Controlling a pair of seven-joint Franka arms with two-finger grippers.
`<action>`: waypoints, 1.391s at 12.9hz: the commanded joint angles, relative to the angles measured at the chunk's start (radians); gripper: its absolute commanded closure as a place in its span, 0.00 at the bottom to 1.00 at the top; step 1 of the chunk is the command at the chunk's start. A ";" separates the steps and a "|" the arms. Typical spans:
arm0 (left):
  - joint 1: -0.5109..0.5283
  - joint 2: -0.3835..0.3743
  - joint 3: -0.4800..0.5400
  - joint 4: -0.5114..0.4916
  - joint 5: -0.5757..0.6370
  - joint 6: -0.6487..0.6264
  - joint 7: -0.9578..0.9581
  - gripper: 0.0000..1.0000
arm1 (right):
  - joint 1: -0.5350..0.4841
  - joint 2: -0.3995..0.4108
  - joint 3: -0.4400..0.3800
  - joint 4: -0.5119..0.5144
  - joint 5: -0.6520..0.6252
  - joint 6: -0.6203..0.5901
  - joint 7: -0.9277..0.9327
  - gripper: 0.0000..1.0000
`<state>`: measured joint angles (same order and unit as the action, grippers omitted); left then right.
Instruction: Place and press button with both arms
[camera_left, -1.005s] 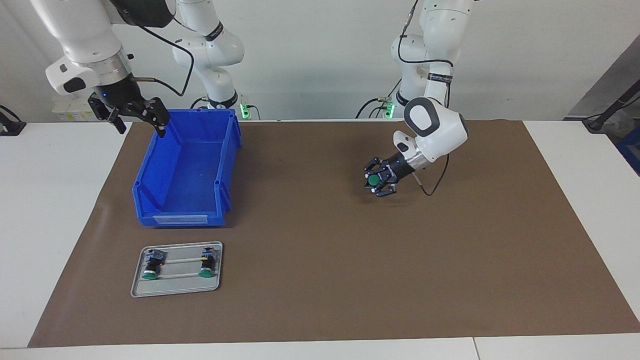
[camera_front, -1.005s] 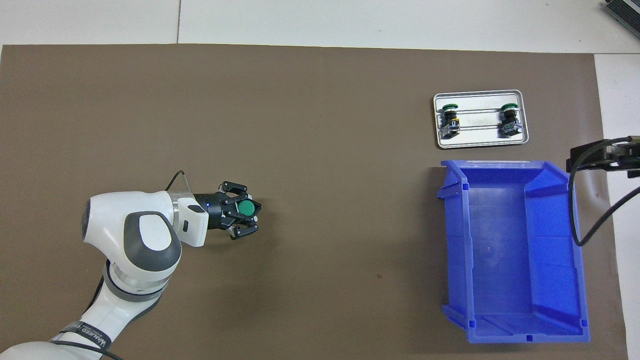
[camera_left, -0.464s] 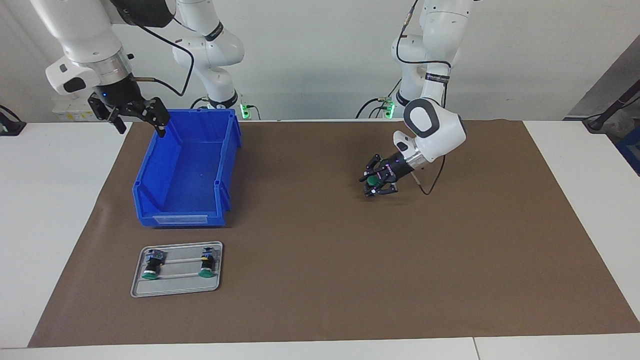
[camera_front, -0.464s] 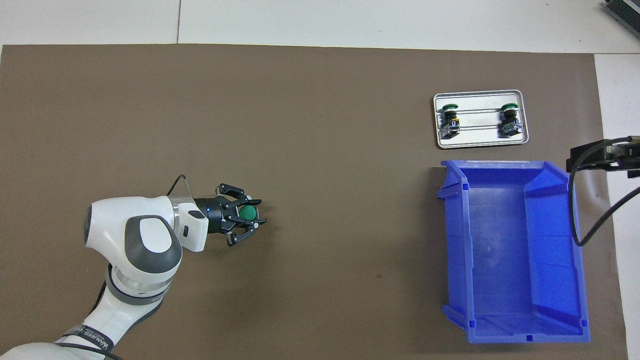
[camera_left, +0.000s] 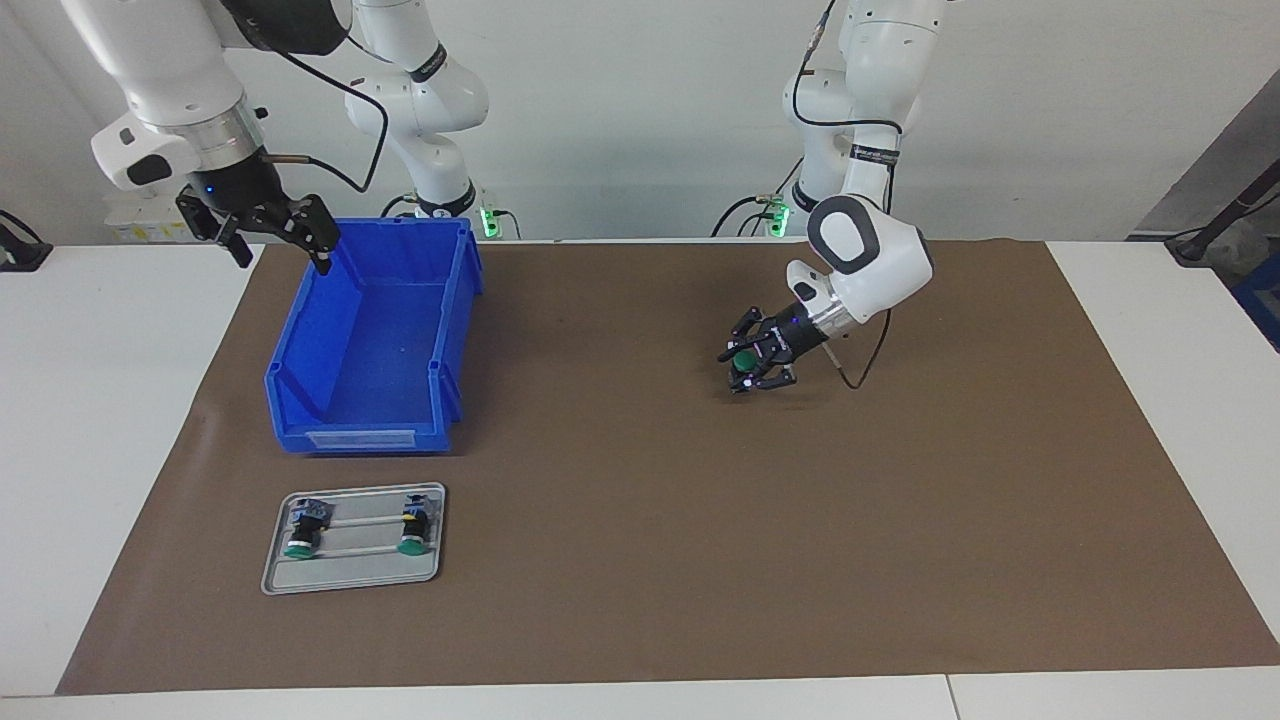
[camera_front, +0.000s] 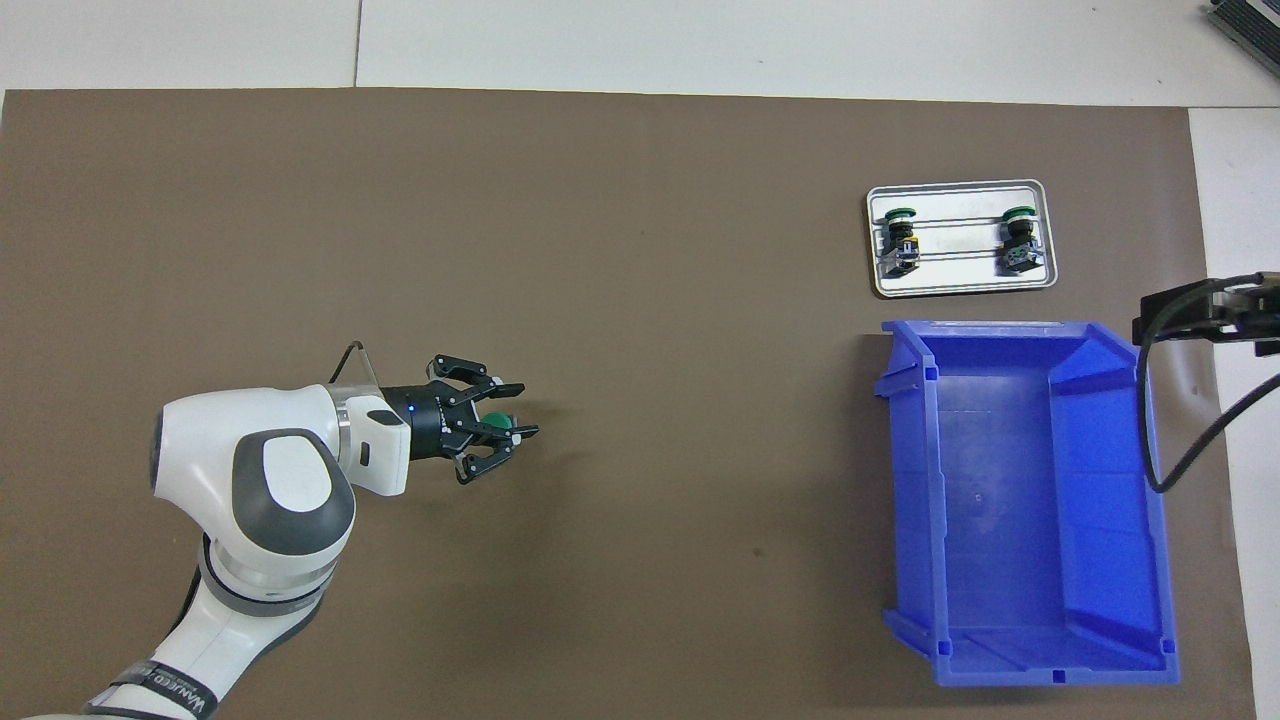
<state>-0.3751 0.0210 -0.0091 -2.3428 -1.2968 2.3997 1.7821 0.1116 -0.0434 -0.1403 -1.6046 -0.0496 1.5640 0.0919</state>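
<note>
The button (camera_left: 744, 360), with its green cap, is between the fingers of my left gripper (camera_left: 746, 366). The gripper is part open around it and tilted down, low over the brown mat (camera_left: 640, 560) toward the left arm's end of the table. In the overhead view the button (camera_front: 494, 424) shows in the left gripper (camera_front: 510, 430). My right gripper (camera_left: 283, 252) is open and empty. It waits in the air over the tray-side corner of the blue bin (camera_left: 370, 340).
A small metal tray (camera_left: 352, 575) lies on the mat, farther from the robots than the bin. It holds two more green-capped buttons (camera_left: 300, 532) (camera_left: 411, 528). The blue bin (camera_front: 1020, 500) is empty. White table shows around the mat.
My left gripper has tilted upward and risen a little with the button in it. The right arm has not moved.
</note>
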 joint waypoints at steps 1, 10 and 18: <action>-0.025 -0.038 -0.003 0.057 -0.010 -0.004 -0.212 0.51 | -0.007 -0.024 0.007 -0.024 0.019 -0.007 0.012 0.00; -0.071 -0.015 -0.005 0.217 0.726 -0.172 -1.235 0.80 | -0.007 -0.024 0.007 -0.024 0.019 -0.007 0.014 0.00; -0.094 -0.055 -0.003 0.091 0.938 -0.189 -1.563 1.00 | -0.006 -0.024 0.007 -0.024 0.019 -0.007 0.012 0.00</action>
<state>-0.4587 -0.0094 -0.0241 -2.1942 -0.3887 2.1796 0.2431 0.1116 -0.0436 -0.1403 -1.6049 -0.0496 1.5640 0.0919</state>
